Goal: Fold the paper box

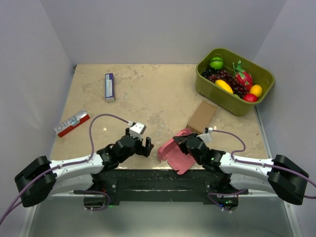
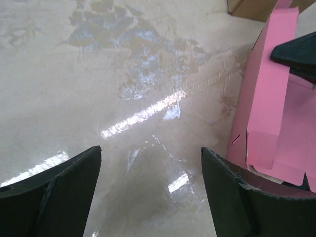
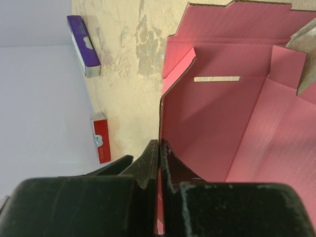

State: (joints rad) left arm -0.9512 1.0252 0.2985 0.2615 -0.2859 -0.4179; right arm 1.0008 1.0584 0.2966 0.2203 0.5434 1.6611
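Box (image 3: 222,123) wall is clamped by the right pincer (image 3: 159,144). Left pincer (image 2: 150,149) is held wide, just beside the box.

We seem to be in a robotics lab test cell: plain pale walls (image 1: 148,29) box in a marbled beige surface (image 1: 148,94), with toy fruit (image 1: 224,86) in an olive bin (image 1: 217,96) as props.

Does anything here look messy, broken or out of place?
Nothing spilled or broken. The pink paper box sits lopsided, only half folded, flaps standing at odd angles while the right arm's jaws pinch one wall. The table looks blotchy, like worn marks.
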